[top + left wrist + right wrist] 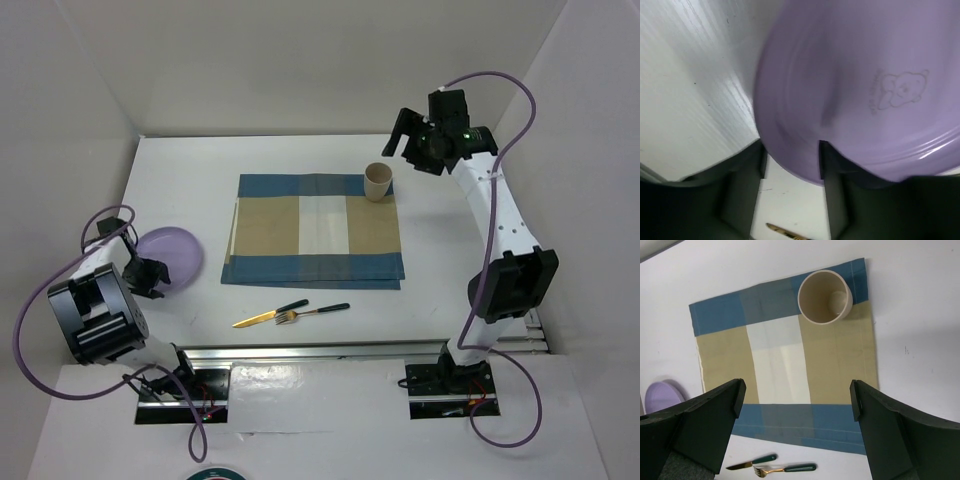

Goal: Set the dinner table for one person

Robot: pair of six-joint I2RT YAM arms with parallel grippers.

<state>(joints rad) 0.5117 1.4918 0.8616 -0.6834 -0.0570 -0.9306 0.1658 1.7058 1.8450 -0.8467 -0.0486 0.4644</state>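
The white dinner table [190, 180] holds a blue-and-tan placemat [315, 240] with a beige cup [378, 181] on its far right corner. A purple plate [168, 255] lies at the left. A knife [268, 314] and a fork [312, 312], both green-handled, lie in front of the mat. My left gripper [148, 275] is at the plate's near rim. In the left wrist view the plate [855, 75] fills the upper right of the frame and the left gripper [790, 195] straddles its rim, jaws apart. My right gripper [405, 135] is open, empty and raised behind the cup [824, 296].
White walls enclose the table on the left, back and right. A metal rail [330, 350] with both arm bases runs along the near edge. The right wrist view shows the placemat [780, 360], the plate [665, 395], the knife [751, 462] and the fork [785, 469].
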